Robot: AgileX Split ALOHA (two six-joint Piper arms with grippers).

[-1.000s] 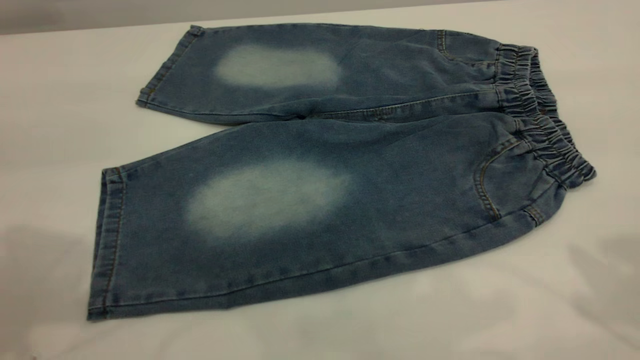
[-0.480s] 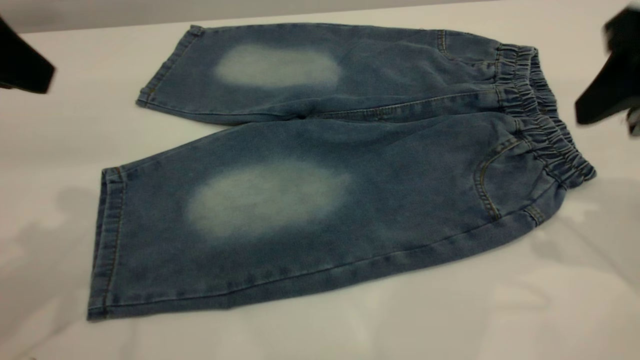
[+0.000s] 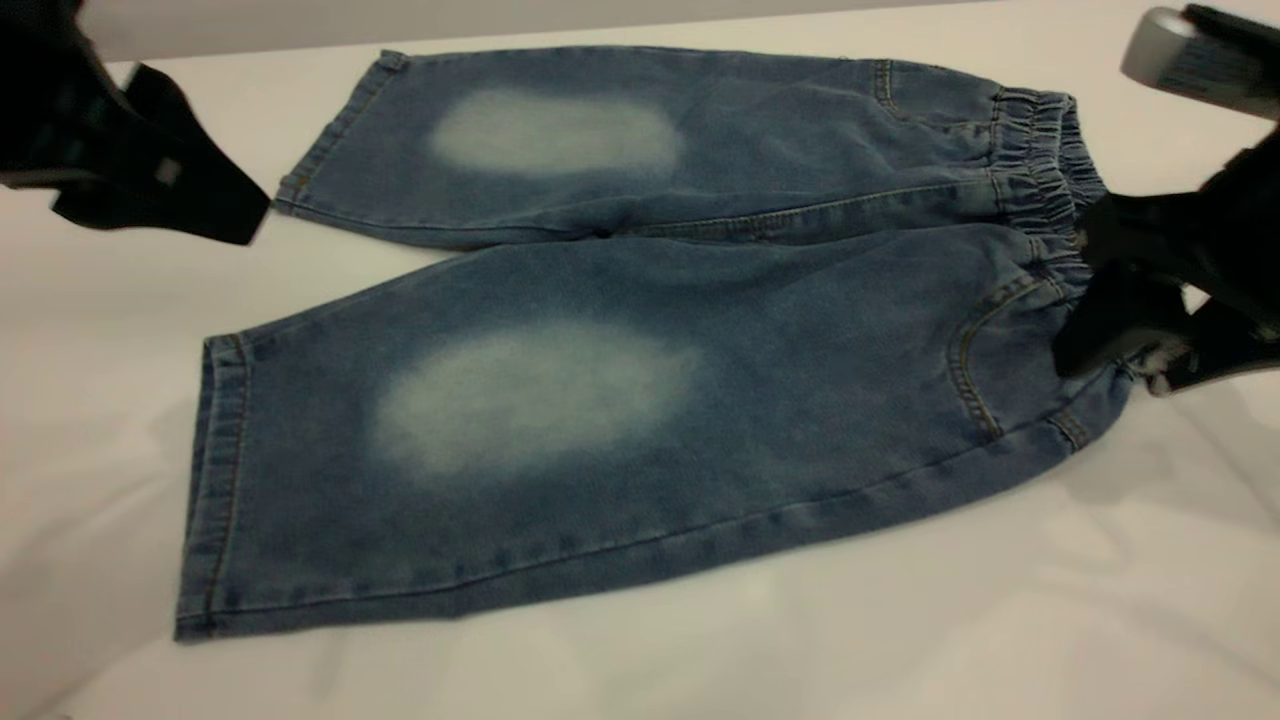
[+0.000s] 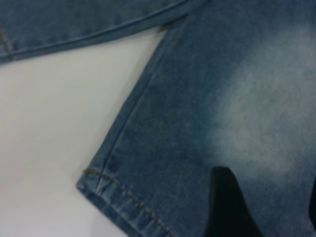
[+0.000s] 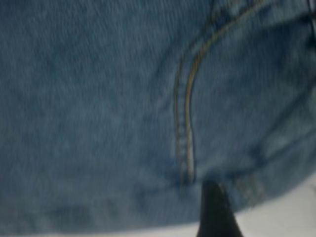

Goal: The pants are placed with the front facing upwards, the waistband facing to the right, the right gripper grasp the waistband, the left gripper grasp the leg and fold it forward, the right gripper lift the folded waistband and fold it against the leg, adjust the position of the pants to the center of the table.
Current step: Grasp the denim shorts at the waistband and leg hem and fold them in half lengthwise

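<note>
White table bearing denim pants spread flat front-up, gathered waistband directly under right gripper, its fingers spread apart over the band, left gripper just off the far leg's hem, fingers parted, holding nothing

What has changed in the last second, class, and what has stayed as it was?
Both grippers have come into view. The left gripper moved in from the left toward the far leg's hem. The right gripper came in from the right and now spreads open over the waistband. Nothing is grasped yet. The pants lie flat on the table, unmoved.
</note>
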